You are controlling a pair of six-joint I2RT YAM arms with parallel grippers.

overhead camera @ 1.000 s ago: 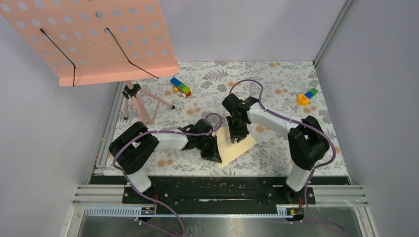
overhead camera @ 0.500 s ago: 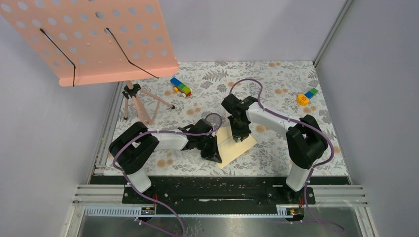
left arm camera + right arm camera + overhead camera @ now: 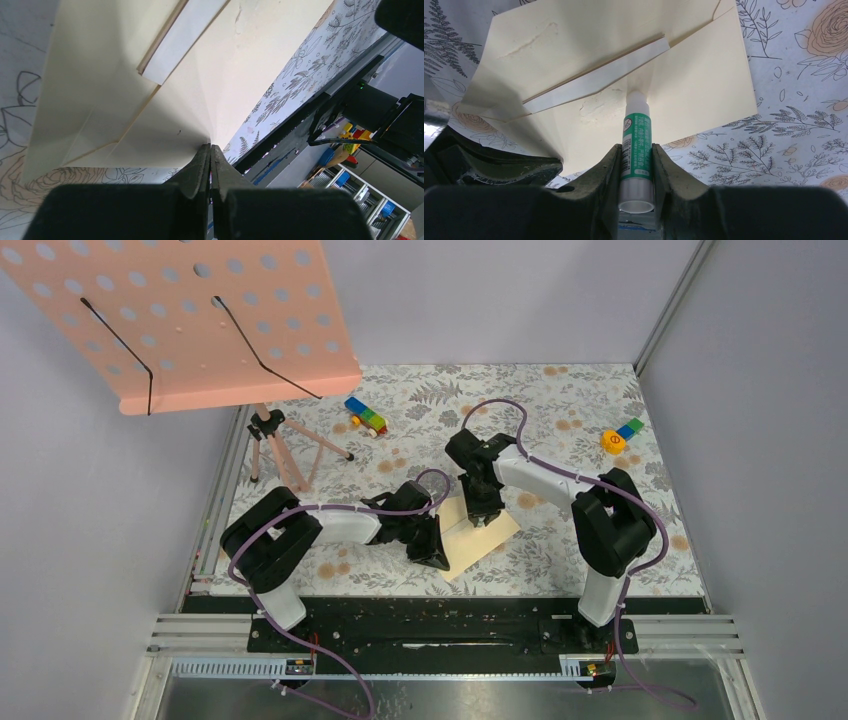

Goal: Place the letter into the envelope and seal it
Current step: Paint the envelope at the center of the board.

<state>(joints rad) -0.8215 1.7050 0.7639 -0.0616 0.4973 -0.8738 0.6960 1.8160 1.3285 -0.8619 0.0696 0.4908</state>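
Green-labelled glue stick [image 3: 636, 132] clamped in right claw [image 3: 636, 150], narrow grip, white tip touching envelope [image 3: 704, 75] just beside white strip [image 3: 594, 82] along the fold. Left claw [image 3: 210, 152] pinched fully together on envelope's edge. Envelope spread open on floral surface [image 3: 804, 100] between both claws, wrinkled glue patches either side of strip. Letter not separately visible; possibly that strip, tucked in. Insertion apparently done, gluing in hand. Left to do: fold flap over, press shut.

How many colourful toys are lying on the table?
2: a block car by the tripod, a block stack at the back right. Others could hide under the peach board.
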